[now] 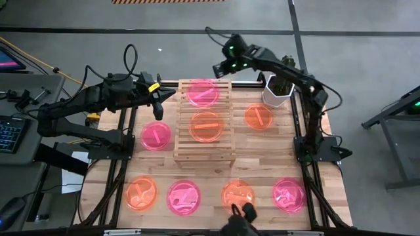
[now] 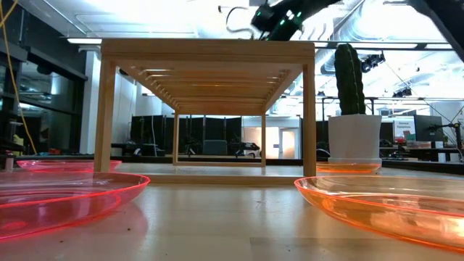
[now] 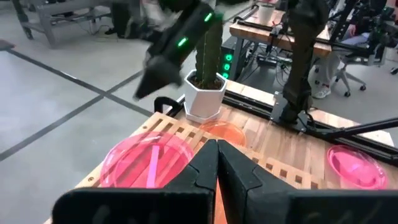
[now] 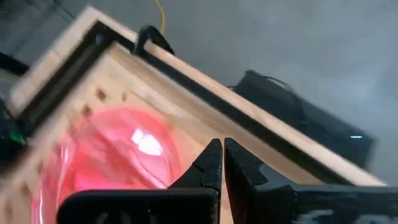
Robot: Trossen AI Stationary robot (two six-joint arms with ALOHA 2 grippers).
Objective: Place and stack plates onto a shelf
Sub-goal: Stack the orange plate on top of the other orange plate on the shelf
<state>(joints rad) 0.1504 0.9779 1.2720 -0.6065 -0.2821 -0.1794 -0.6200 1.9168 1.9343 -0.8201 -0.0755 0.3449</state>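
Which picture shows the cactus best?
The low view: the cactus stands tall in its white pot, seen whole from the side. The high view shows only its top, the left wrist view hides part behind an arm, and the right wrist view misses it.

Two matte-black jointed arms trail looped black cables; green lights glow behind the right tool (image 1: 217,68), yellow tape behind the left tool (image 1: 159,109).

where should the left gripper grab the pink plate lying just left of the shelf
Probably by its raised rim. The pink plate lies flat on the tabletop, so only the thin edge offers a pinch. Come from above at its left edge, the side away from the shelf, one finger inside the rim, one outside.
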